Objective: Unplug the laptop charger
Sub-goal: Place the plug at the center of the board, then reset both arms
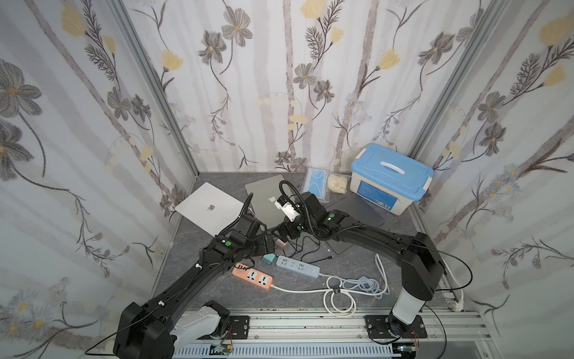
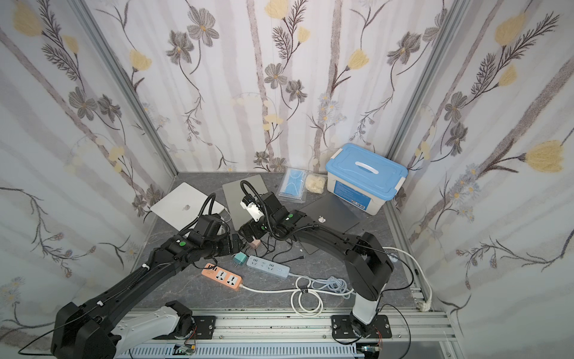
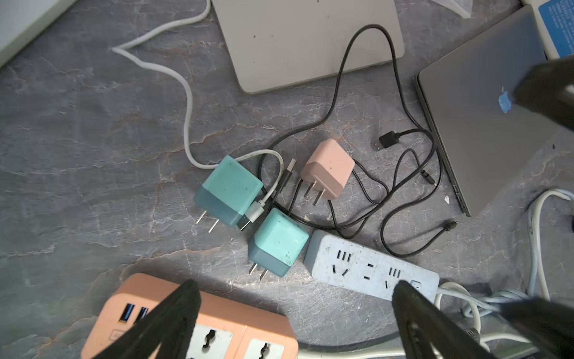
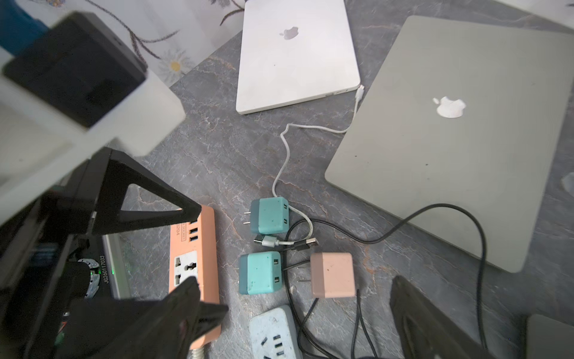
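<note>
Arms: in both top views the left arm and right arm cross over the middle of the table and cover one charger.
Cut off: the orange power strip runs out of the left wrist view behind the fingers. In the top views, part of the dark laptop is lost behind the right arm.
Chargers: three small cubes lie loose on the table with their prongs bare. They are the teal charger, the second teal charger just beside the pale blue power strip, and the pink charger.
Cable: the white cable runs from the edge of the white laptop to the teal charger. Its USB plug lies free between the two teal cubes. Whether the other end sits in the laptop cannot be told.
Left side: the left gripper has its fingers wide apart and holds nothing.
Right side: the right gripper is wide apart and empty above the chargers.
Markings: Apple logos show on the white laptop, the grey laptop and the dark laptop. "J6260117033" reads on left-arm hardware. The box label and the orange strip's print are too small to read.
</note>
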### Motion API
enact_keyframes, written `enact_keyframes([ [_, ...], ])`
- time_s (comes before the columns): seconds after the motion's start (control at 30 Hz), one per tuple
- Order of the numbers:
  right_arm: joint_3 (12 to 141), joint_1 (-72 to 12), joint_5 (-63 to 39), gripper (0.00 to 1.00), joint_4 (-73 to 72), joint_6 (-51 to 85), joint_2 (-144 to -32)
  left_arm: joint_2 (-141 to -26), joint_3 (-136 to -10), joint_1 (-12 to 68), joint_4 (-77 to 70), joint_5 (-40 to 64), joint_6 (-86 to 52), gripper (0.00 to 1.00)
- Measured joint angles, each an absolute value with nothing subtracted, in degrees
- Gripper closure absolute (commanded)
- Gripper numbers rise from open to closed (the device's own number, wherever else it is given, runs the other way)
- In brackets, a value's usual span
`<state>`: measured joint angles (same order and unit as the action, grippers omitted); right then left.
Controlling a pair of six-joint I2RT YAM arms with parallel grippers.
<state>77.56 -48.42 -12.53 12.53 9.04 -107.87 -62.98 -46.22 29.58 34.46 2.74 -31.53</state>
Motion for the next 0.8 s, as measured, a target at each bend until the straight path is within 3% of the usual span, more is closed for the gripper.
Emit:
enact_keyframes([
  [0.2, 68.29, -46.26, -2.11, 0.0, 11.92, 8.12, -94.59, -62.81, -51.81, 29.56, 36.91, -5.41, -29.93, 0.0],
  [0.53, 42.5, -25.82, 6.13, 0.0, -1.96, 11.05, -69.8, -70.48, -60.25, 27.31, 33.82, -18.31, -25.43, 0.0],
  [0.8, 31.33, -11.9, 3.51, 0.0, -18.15, 6.98, -70.3, -74.41, -54.35, 20.43, 20.56, -23.03, -18.98, 0.0],
])
